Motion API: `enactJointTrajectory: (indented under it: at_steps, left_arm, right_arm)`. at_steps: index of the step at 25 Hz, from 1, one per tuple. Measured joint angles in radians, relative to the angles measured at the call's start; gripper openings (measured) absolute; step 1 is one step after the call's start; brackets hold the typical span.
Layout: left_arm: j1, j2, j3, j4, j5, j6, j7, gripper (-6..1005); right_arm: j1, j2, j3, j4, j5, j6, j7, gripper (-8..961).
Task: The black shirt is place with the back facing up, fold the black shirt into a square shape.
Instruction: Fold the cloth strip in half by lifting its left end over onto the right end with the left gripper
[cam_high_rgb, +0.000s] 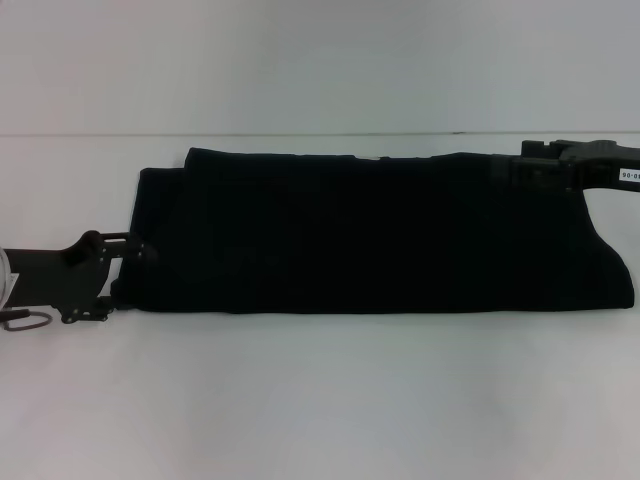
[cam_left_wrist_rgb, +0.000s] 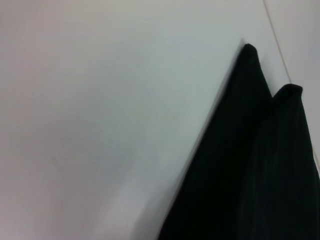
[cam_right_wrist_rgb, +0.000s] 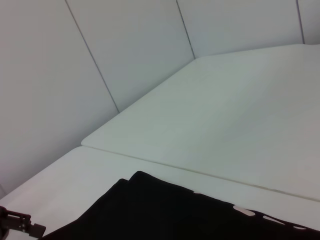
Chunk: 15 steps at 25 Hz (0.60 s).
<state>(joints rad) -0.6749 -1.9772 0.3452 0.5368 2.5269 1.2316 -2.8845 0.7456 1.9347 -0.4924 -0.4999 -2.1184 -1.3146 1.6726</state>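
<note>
- Your black shirt (cam_high_rgb: 370, 235) lies folded into a long band across the middle of the white bench (cam_high_rgb: 320, 400), running from near the left edge almost to the right edge, its layers stepped at the left end.
- Your left gripper (cam_high_rgb: 138, 255) sits at the shirt's left end, toward the near-left corner of the cloth. Its fingertips touch the fabric edge, and they are wide apart, not clamped.
- Your right gripper (cam_high_rgb: 525, 170) is held above the shirt's far edge near the right end. Black on black, its fingers do not separate from the cloth, so their state cannot be told.
- From the left wrist, you see two pointed corners of the shirt (cam_left_wrist_rgb: 250, 165) lying flat against the bench (cam_left_wrist_rgb: 100, 125).
- From the right wrist, you see the shirt's (cam_right_wrist_rgb: 165, 210) far edge with bits of white lettering (cam_right_wrist_rgb: 245, 211) peeking out, and the left gripper (cam_right_wrist_rgb: 15, 222) far off.
</note>
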Motion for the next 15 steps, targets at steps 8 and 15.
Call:
enactJointTrajectory:
  at_steps: [8, 15]
  left_arm:
    - [-0.001, 0.0, 0.0, -0.007, 0.0, -0.012, 0.049, 636]
    - [-0.001, 0.0, 0.0, -0.029, 0.004, -0.047, 0.072, 410]
  right_arm:
    - [-0.001, 0.001, 0.0, -0.002, 0.0, 0.0, 0.001, 790]
    - [-0.001, 0.001, 0.0, -0.002, 0.0, 0.0, 0.001, 791]
